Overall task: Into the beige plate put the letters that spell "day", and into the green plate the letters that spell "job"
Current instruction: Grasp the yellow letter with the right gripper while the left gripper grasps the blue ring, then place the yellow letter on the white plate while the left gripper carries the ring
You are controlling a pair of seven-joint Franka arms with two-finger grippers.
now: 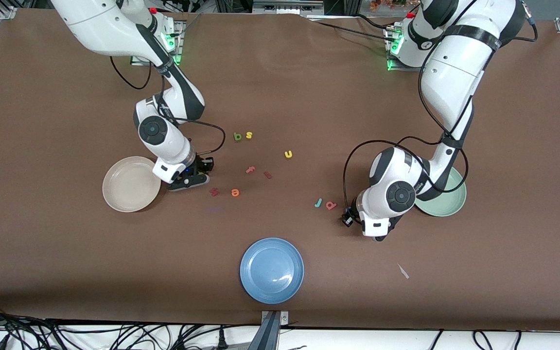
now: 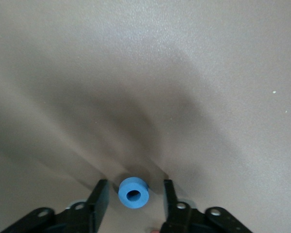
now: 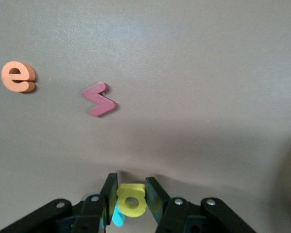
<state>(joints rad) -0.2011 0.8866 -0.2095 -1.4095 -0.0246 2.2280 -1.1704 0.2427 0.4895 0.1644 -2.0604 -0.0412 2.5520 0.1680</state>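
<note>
Left gripper was down at the table near the green plate, its fingers standing apart either side of the blue "o" with a gap on each side, nothing yet held. That ring lay flat on the brown table. A good pinch here would probably want the ring kept centred between the pads as they come in, so that it is squeezed evenly and not flicked sideways; foam that small likely tips or skates if one pad meets it first.

Just toward the middle of the table from that arm lay the teal "j" and the salmon-red letter, close together. The blue plate, nearest the front camera, was no part of the job.

Right gripper sat low beside the beige plate, closed on the yellow letter, with a teal piece showing just by it, perhaps the "y". Near it lay a dark red letter and the orange "e".

Farther up lay the pink "f", the yellow "u", the dark green letter and the yellow "s".
</note>
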